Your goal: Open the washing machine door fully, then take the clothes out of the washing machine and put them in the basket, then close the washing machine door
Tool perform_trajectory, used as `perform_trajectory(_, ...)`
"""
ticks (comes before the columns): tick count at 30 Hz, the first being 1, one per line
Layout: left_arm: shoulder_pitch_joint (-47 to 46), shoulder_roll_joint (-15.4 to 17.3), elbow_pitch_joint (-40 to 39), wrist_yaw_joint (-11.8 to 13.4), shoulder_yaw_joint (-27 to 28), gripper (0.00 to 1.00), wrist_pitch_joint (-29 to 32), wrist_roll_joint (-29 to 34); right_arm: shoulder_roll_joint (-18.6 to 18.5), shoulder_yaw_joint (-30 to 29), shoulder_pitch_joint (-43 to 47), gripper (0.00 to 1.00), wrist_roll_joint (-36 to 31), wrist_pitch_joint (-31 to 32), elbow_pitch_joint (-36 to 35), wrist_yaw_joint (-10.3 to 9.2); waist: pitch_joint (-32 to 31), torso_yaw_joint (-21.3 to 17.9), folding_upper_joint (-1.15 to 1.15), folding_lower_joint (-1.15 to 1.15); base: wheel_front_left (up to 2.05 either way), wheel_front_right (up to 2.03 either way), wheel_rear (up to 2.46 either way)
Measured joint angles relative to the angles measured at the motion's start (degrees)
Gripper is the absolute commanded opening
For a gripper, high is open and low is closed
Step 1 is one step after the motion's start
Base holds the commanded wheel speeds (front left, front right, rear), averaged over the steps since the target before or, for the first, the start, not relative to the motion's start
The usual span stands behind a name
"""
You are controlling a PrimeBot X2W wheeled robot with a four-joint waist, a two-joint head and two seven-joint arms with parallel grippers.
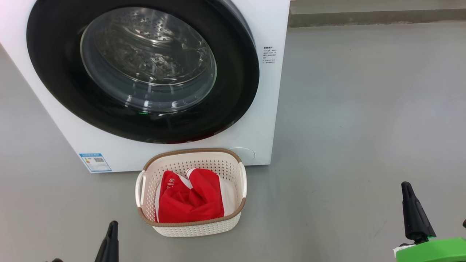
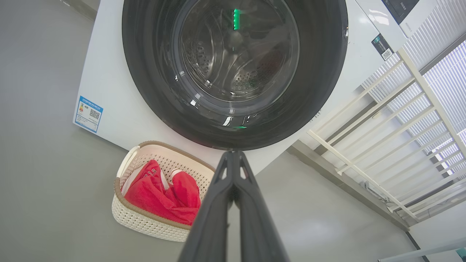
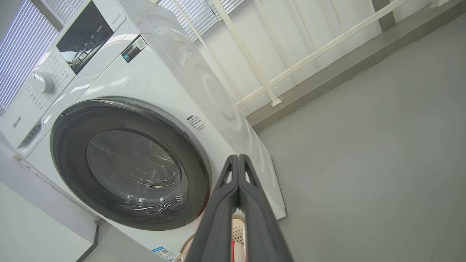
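Observation:
The white washing machine [image 1: 262, 109] stands ahead with its black-rimmed round door [image 1: 145, 69] shut flat against the front; the steel drum shows through the glass bowl. Before it on the floor sits the cream basket [image 1: 193, 225] with a brown rim, holding red and white clothes [image 1: 189, 198]. My left gripper [image 1: 113, 227] is at the lower left, short of the basket, fingers pressed together and holding nothing. My right gripper [image 1: 407, 189] is at the lower right, far from the machine, fingers together too. The door [image 2: 233, 72], basket [image 2: 145, 222] and clothes [image 2: 160, 196] also appear in the left wrist view.
Grey floor [image 1: 364, 127] stretches wide to the right of the machine. A low grey kerb [image 1: 378, 16] runs along the back. A white railing [image 2: 382, 145] and window blinds stand behind the machine. A blue label [image 1: 95, 162] is on the machine's lower front.

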Motion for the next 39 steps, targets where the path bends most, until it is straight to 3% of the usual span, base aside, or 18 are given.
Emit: perform_trajectory(39,-4.5,0.1,3.9,0.0,0.4,0.00,6.5,-25.7,-0.7,0.8,-5.0,0.00,25.3,6.8,6.1,-0.01,0.5,0.4,0.00,0.00,0.00,0.00,0.00)
